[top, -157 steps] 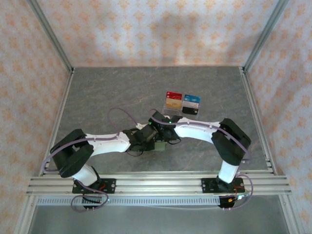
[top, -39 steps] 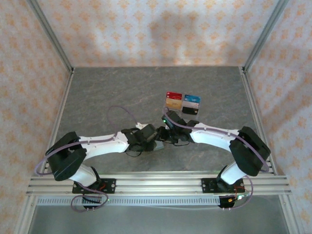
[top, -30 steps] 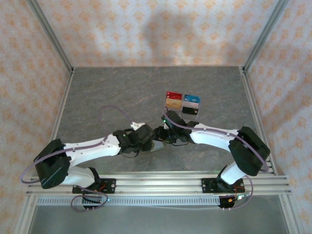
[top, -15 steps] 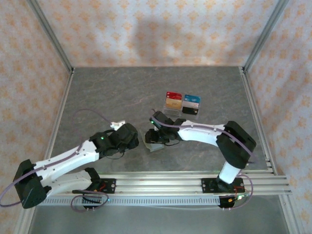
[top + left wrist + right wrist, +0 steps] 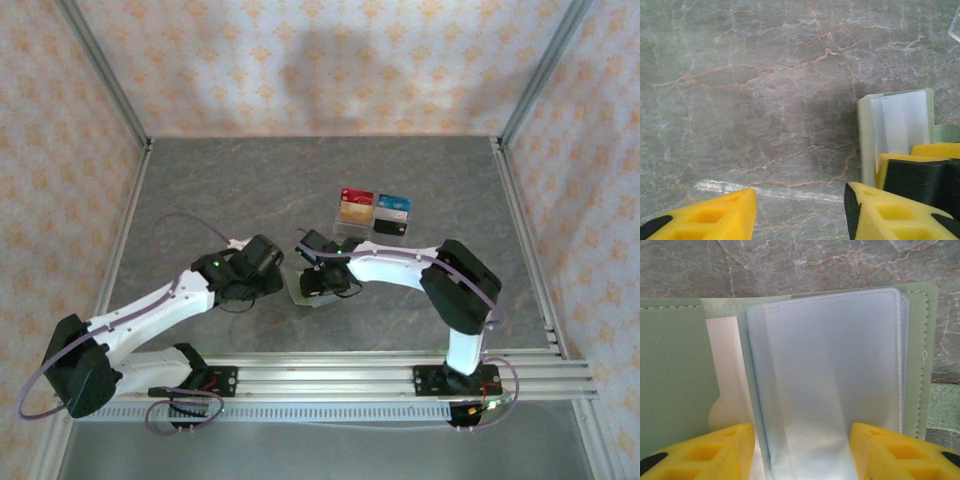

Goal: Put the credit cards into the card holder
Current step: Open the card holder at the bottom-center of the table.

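At surface (image 5: 230, 190) centre: card holder (image 5: 675, 370) lies open, pale pockets (image 5: 840, 380) up.
Right gripper (image 5: 800, 435): I see it open, fingers (image 5: 715, 445) astride the pockets.
Left gripper (image 5: 799, 200): open, empty, at holder's 9 o'clock.
Credit cards (image 5: 375, 211): at holder's 1 o'clock.

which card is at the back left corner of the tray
The red card; the gold card lies just nearer the arms, and the blue card is to its right.
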`<action>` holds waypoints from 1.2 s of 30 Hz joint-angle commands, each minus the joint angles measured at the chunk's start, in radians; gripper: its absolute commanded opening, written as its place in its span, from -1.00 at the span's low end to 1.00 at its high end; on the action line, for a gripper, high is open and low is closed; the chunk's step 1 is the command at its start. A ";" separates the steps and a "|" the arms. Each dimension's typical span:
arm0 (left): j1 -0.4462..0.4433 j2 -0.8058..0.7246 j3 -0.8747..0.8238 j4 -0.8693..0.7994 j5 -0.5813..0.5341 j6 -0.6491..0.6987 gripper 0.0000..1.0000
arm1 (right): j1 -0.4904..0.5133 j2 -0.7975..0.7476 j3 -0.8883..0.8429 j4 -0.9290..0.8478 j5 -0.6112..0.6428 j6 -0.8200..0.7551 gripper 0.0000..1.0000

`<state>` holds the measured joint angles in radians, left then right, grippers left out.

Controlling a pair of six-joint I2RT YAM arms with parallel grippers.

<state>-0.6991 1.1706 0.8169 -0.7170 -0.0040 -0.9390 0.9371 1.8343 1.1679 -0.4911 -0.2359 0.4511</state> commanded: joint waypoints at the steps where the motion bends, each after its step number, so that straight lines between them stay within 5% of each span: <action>1: 0.012 0.035 0.038 0.001 0.016 0.047 0.03 | 0.009 0.043 0.009 -0.103 0.109 -0.025 0.15; 18: 0.018 0.391 0.121 0.128 0.032 0.148 -0.23 | 0.009 -0.013 -0.084 -0.079 0.131 0.077 0.31; 30: 0.013 0.457 0.083 0.202 0.043 0.190 -0.23 | -0.004 -0.139 -0.224 0.035 0.043 0.187 0.35; 36: 0.009 0.442 0.047 0.314 0.137 0.198 -0.22 | -0.014 -0.141 -0.213 0.017 0.043 0.173 0.42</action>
<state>-0.6743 1.6260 0.8944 -0.4854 0.0784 -0.7574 0.9283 1.6802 0.9665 -0.3996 -0.1688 0.6094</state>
